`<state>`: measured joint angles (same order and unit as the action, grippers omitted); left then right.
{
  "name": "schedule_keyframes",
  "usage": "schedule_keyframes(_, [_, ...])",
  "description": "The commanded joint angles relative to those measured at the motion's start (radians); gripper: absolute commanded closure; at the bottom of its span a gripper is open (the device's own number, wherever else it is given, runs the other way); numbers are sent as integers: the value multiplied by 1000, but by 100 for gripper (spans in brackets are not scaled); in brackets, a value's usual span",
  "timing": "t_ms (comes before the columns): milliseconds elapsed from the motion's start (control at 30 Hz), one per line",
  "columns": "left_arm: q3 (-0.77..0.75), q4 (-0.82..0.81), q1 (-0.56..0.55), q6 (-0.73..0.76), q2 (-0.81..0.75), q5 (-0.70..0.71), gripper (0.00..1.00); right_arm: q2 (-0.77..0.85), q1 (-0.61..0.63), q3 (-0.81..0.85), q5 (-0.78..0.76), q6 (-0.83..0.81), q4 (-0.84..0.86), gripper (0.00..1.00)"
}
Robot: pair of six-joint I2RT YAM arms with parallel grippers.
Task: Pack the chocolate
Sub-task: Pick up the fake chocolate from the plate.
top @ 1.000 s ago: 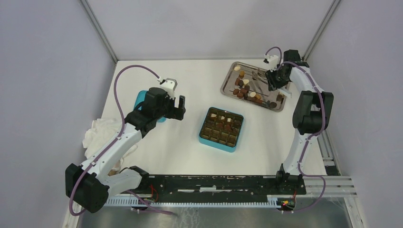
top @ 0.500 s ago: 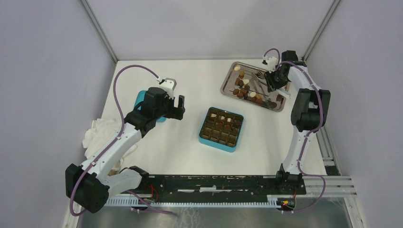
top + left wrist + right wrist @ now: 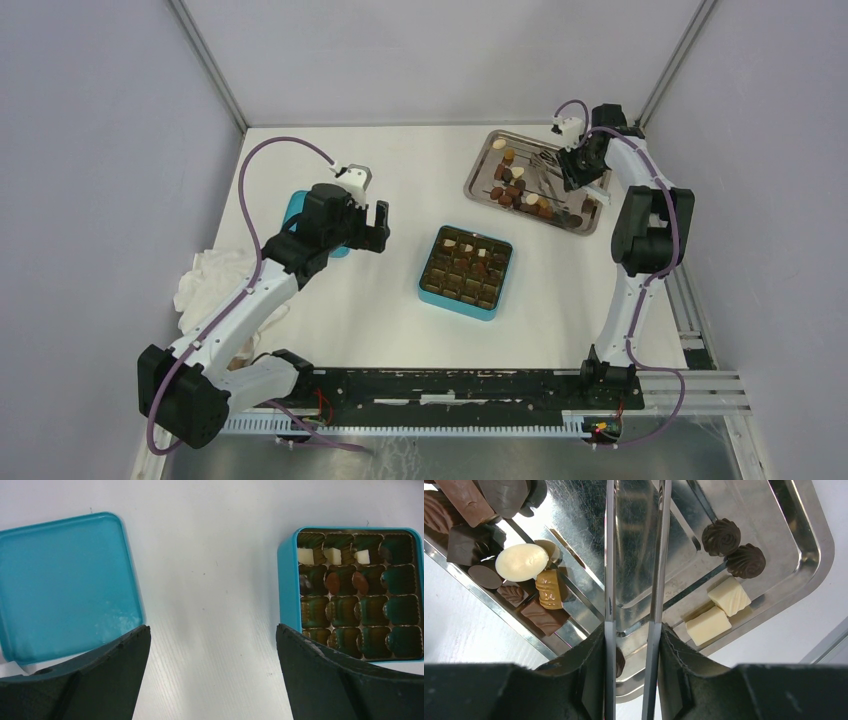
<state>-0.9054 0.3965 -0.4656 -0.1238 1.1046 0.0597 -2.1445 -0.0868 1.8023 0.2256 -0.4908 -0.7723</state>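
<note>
— Chocolate (image 3: 512, 186) from above: where?
— Mostly strewn over the rectangular shiny steel tray (image 3: 480, 163) at the far right of the white table (image 3: 400, 170). A few pieces seated in the brown gridded insert of the square teal box (image 3: 428, 288) at mid-table. Too small here to read any piece's direction.
— And the arms?
— Left gripper (image 3: 368, 232) hanging wide apart between the box and the flat teal lid (image 3: 292, 212). Right gripper (image 3: 578, 172) over the tray, clamped on long metal tweezers (image 3: 545, 163). Crumpled white cloth (image 3: 210, 275) at the table's left edge.
— Left wrist view?
— Three cream-white squares (image 3: 333, 556) along the box's top row. Two brown ovals (image 3: 332, 582) and one dark piece in the next row, ovals with long axes roughly up the frame. Lowest cells partly hidden behind one finger, a lid corner behind the other.
— Right wrist view?
— Fingers pinching the tweezers' two blades close but not together. Blades running straight up the frame, tips cut off at the top. Two cream-white bars (image 3: 708, 625) side by side near the tray's right corner, long axes slanting from lower left to upper right. Two dark rosettes (image 3: 721, 536) above them, touching each other. Cream oval disc (image 3: 521, 561) at left, long axis across the frame, beside an upright ribbed caramel piece (image 3: 549, 589). One more dark piece low down, mostly hidden behind the gripper.
</note>
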Motion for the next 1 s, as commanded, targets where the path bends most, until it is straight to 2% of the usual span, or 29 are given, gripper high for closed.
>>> schedule_keyframes(0, [-1, -12, 11, 52, 8, -24, 0, 31, 2, 16, -14, 9, 31, 87])
schedule_keyframes(200, [0, -16, 17, 52, 6, -45, 0, 123, -6, -74, 17, 7, 81, 99])
schedule_keyframes(533, [9, -28, 23, 53, -4, -86, 0, 367, -30, -329, 157, -16, 178, 100])
schedule_keyframes(800, [24, -45, 25, 61, -22, -81, 0, 716, -31, -641, 491, -121, 256, 100])
schedule_keyframes(967, [40, -62, 25, 70, -46, -69, 0, 889, -8, -767, 667, -227, 219, 100])
